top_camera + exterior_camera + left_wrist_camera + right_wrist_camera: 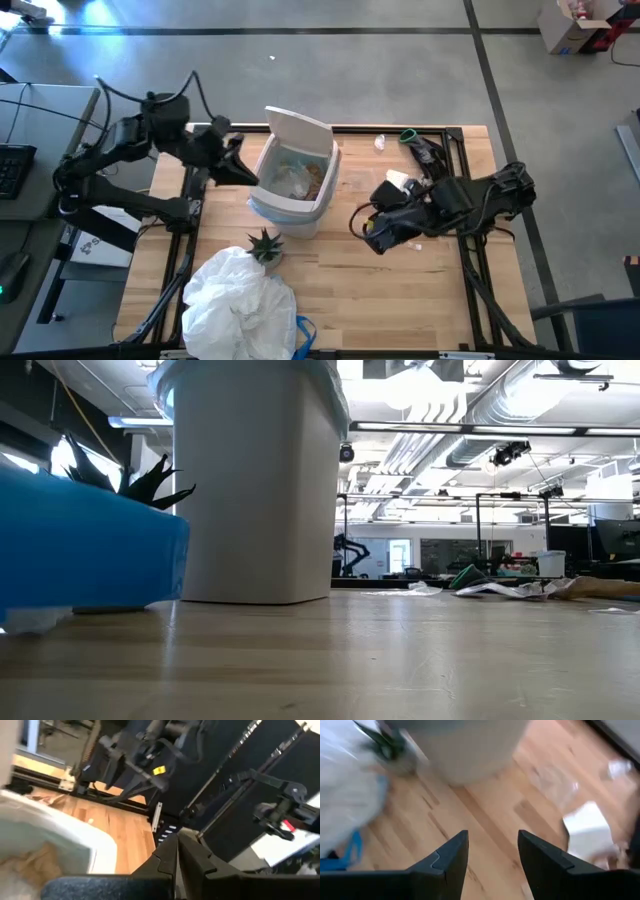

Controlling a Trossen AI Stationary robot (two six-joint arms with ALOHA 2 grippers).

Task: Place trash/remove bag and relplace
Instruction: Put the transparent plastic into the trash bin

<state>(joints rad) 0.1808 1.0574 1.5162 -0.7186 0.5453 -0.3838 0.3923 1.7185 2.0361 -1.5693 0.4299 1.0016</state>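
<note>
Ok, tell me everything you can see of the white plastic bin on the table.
The white plastic bin stands upright near the middle of the wooden table, a tall tub with rounded corners and smooth walls. Its flat lid is tipped up at the far side, leaving the mouth open. A pale bluish liner shows inside, holding crumpled brown paper and pale scraps. The left gripper, shut, sits at its left rim; whether it touches is unclear. A small green spiky plant stands close in front.

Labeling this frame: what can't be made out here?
- Bin contents: high view, too small to sort; left wrist view cuts them off.
- Plant pot: low view, hidden behind the blue bag.
- Scraps at the far edge: low view, too small.
- White paper: right wrist view, blurred, partly cut off.
</note>
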